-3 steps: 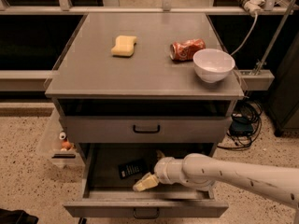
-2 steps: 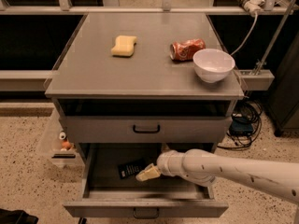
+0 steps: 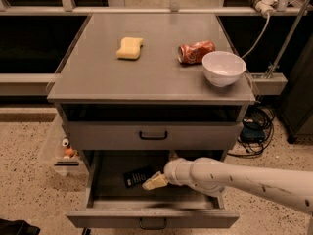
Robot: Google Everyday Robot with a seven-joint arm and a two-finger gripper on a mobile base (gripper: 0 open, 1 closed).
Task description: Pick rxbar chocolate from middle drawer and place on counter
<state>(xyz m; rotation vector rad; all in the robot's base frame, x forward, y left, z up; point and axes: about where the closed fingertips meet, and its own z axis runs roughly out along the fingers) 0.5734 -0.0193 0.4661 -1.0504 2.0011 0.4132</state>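
Observation:
The rxbar chocolate [image 3: 137, 176], a small flat black bar with white print, lies on the floor of the open middle drawer [image 3: 152, 218], left of centre. My gripper [image 3: 152, 182] reaches into that drawer from the right and sits just at the bar's right end, close to it or touching it. The white arm behind it crosses the drawer's right half. The counter [image 3: 151, 80] is the cabinet's flat grey top.
On the counter lie a yellow sponge [image 3: 129, 47], a crushed red can [image 3: 195, 52] and a white bowl [image 3: 223, 67] near the right edge. The upper-tier drawer [image 3: 152, 135] is closed. A clear bin [image 3: 62, 151] stands left of the cabinet, cables at right.
My gripper has moved slightly deeper into the drawer, closing in on the bar. The bar has not moved.

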